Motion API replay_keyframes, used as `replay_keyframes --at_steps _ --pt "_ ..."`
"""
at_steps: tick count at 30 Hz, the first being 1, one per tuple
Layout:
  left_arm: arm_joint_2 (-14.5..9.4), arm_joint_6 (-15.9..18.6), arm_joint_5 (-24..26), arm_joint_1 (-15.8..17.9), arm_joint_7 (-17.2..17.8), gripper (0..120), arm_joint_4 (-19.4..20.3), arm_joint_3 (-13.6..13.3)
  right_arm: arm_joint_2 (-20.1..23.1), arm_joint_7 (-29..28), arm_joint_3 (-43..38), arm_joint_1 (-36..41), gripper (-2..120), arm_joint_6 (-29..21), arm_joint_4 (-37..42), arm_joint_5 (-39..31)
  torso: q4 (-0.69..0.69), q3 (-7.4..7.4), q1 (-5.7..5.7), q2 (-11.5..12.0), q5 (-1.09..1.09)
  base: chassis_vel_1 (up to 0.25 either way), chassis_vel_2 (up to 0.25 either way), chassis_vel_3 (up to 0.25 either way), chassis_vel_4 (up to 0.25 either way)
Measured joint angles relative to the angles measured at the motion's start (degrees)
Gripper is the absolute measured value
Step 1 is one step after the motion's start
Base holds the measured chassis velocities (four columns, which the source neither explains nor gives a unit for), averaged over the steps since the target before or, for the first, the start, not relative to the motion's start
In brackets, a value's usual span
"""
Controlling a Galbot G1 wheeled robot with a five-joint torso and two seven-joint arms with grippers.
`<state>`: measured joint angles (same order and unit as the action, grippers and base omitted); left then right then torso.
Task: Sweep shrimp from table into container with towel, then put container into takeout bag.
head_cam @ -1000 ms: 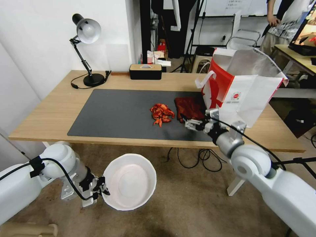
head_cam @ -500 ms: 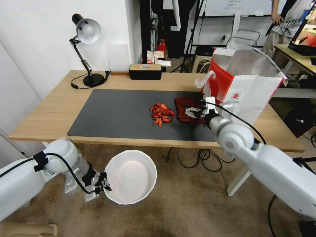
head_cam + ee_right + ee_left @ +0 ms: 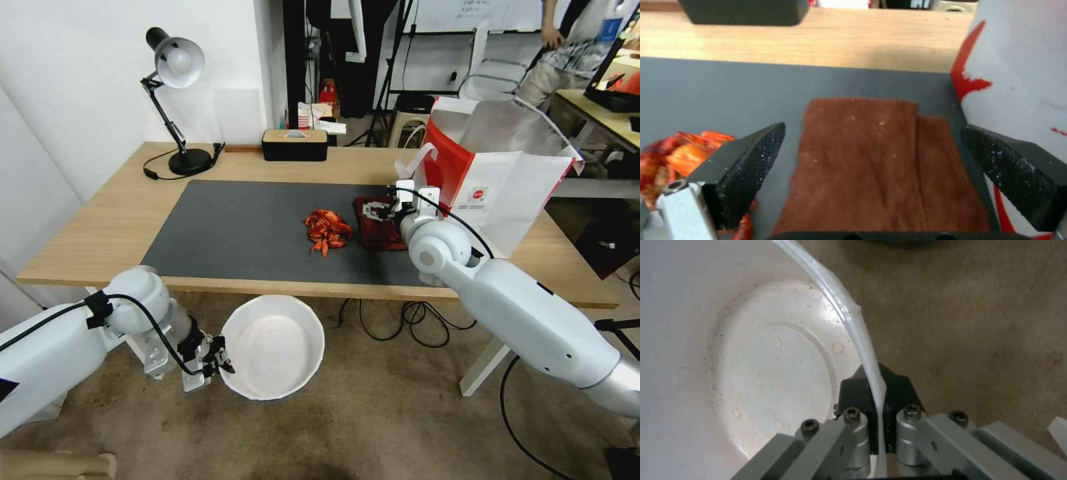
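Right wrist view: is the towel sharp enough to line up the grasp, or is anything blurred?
Right wrist view: the towel and the pads are crisp, but the shrimp at the edge is smeared. Left wrist view: the container rim is soft up close. Head view: even light, straight lines bowed at the edges.

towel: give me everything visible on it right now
The towel is a dull rust-red soft cloth with a fine nap, folded flat so a lower layer peeks out along one edge, flecked with pale specks. It lies on the dark grey mat between the shrimp and the takeout bag. The right tool hangs over it, jaws wide open either side; it is not touching the towel.
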<state>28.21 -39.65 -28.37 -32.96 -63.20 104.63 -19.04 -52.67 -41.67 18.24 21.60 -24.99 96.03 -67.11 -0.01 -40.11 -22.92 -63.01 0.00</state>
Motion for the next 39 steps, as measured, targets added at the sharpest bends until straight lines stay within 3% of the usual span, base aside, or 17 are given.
replay_keyframes --at_steps 39 --pt "-0.77 -0.55 0.41 1.23 0.99 0 -0.27 -0.48 -2.49 -3.22 -1.84 4.96 100 -0.9 -1.1 -2.08 0.01 0.01 0.01 0.0 0.01 0.0 0.0 0.0 0.0"
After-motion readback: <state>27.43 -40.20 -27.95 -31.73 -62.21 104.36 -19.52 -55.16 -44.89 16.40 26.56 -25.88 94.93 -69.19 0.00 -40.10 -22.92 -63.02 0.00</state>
